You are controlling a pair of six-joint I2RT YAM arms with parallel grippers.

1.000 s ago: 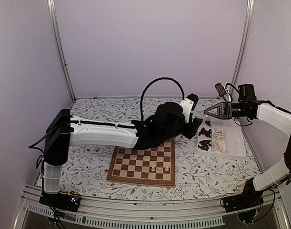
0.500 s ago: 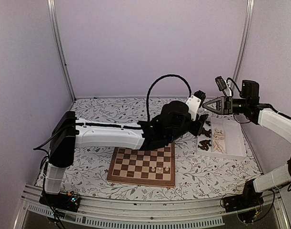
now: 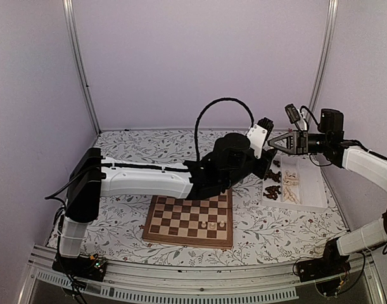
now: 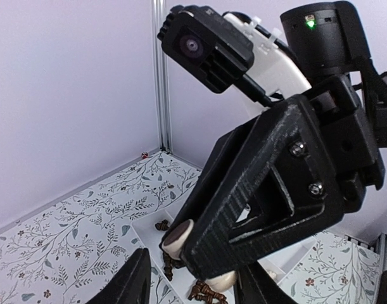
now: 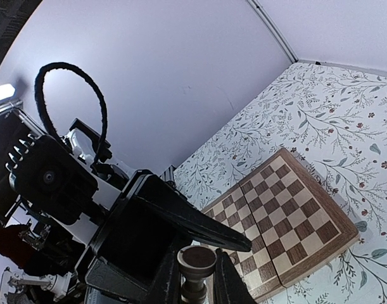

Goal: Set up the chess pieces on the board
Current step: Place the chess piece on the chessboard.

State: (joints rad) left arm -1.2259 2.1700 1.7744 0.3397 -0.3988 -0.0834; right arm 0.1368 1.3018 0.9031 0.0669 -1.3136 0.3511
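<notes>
Light wooden chess piece (image 5: 196,265) pinched in the right claw (image 5: 194,286); the left claw (image 4: 198,288) stands spread.

the frame is largely filled by the right gripper (image 4: 196,256), black and wedge-shaped, with a small camera (image 4: 206,44) mounted above it and a green light (image 4: 310,23) lit on the round housing behind. a chess piece (image 4: 178,235) is clamped between its jaws at the tip, one round end turned toward the lens. the left gripper (image 4: 196,286) is seen only as two dark jaws at the bottom edge, set apart on either side of that tip, with nothing pinched. below, dark chess pieces (image 4: 163,225) are scattered in a white tray (image 4: 145,244) on the floral worktop (image 4: 66,234). a metal post (image 4: 159,69) is set against the lilac wall (image 4: 66,82).
</notes>
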